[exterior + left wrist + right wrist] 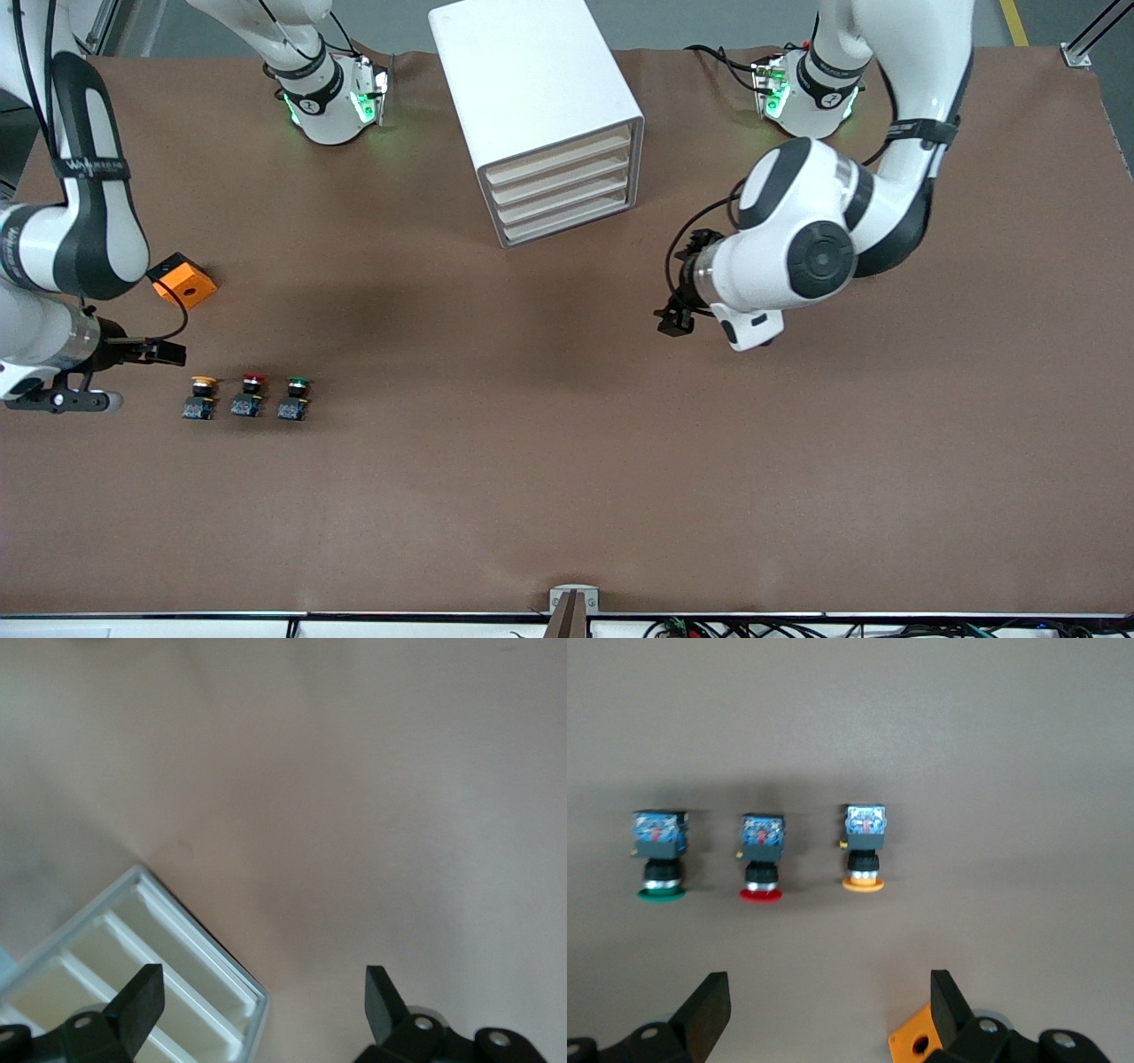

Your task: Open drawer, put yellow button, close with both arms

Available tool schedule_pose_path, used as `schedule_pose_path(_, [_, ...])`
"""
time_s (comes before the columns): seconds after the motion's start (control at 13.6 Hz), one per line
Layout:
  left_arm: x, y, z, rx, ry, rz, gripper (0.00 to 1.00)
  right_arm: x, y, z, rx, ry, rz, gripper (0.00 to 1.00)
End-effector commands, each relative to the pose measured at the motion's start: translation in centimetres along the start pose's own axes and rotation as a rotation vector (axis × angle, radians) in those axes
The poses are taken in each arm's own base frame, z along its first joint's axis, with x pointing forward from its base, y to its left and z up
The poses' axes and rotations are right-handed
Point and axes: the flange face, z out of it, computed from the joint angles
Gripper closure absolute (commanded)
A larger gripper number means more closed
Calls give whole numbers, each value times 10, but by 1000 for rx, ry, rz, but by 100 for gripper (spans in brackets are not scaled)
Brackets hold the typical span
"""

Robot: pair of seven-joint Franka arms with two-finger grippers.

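Drawer [560, 154] shut: top front of the white cabinet [532, 80], upper centre of the front view. Yellow button [201, 397] on the counter [567, 478], lower left of that frame, end one of a row with the red button [249, 395] and green button [295, 398]; orange block [182, 281] just above the row.

Left end effector [675, 310] jaws wide, empty, over bare counter beside the cabinet, right of centre. Right end effector [824, 1014] jaws wide, empty, over the counter at the left edge, beside the buttons.

Step judged: open drawer. Left should line up square with the top front only, clear of the lower three, and pull straight. Right moves to the yellow button.
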Motion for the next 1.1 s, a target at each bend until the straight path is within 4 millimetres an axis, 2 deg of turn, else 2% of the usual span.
schedule_pose_path(0.0, [-13, 6, 10, 11, 7, -215, 0, 11, 9, 35, -7, -2, -9, 0])
schedule_pose_path(0.15, [-23, -2, 11, 35, 11, -345, 0, 16, 9, 60, -2, -6, -8, 0])
schedule_pose_path(0.37, [-23, -15, 18, 176, 8, -465, 0, 24, 8, 94, -4, -3, -21, 0])
schedule_pose_path(0.66, [-3, -15, 28, 310, 8, -737, 0, 31, 21, 126, -26, 34, -103, 0])
schedule_pose_path(0.81, [-21, -25, 37, 380, -11, -721, 0, 33, 25, 132, -25, 37, -101, 0])
schedule_pose_path(1.03, [-34, -20, 50, 483, -164, -644, 0, 37, 24, 142, -25, 37, -117, 0])
